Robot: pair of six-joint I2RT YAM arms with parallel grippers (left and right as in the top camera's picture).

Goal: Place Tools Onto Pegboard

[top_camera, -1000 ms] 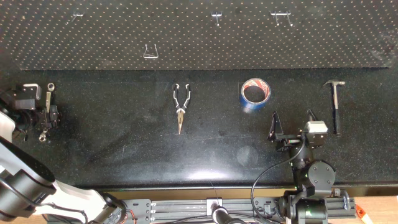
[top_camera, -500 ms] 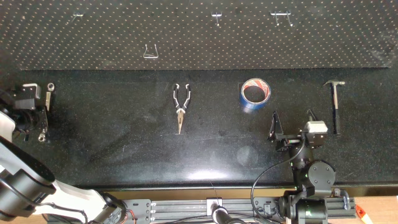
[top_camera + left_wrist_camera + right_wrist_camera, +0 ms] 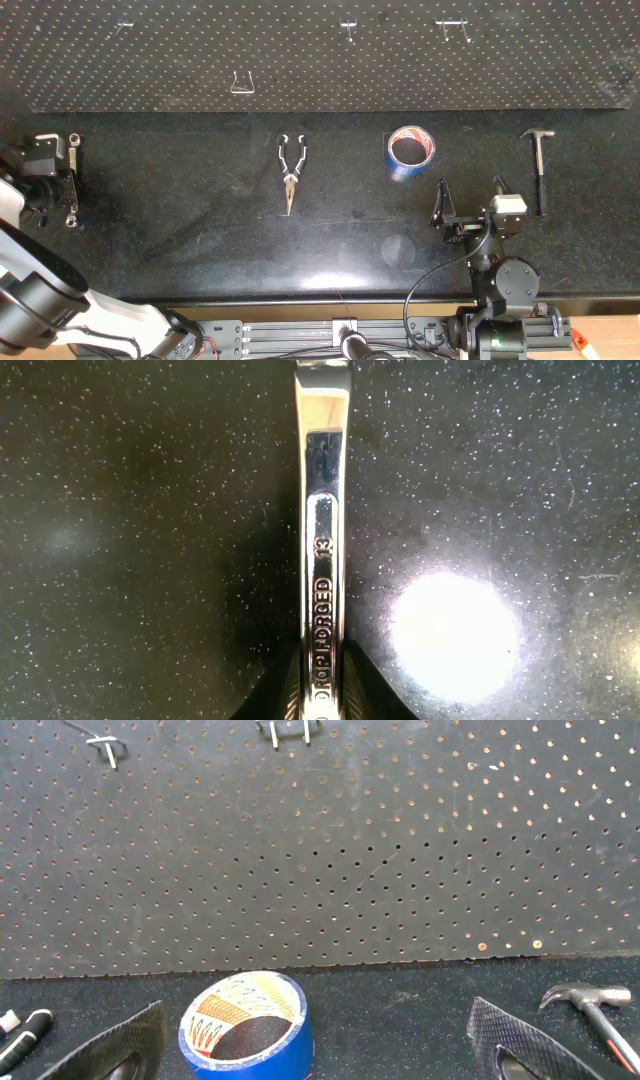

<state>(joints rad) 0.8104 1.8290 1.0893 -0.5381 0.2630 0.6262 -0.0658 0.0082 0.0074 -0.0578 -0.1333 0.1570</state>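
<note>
Right of the wrench you have the pliers, then the blue tape roll, then the hammer farthest off, all flat on the counter. Beyond the wrench lies the pegboard with its wire hooks. The wrench is a bright, polished steel bar, and your left gripper is clamped on its shaft. Your right gripper, well right of the wrench, is spread wide. You cannot tell whether the wrench touches the counter.
</note>
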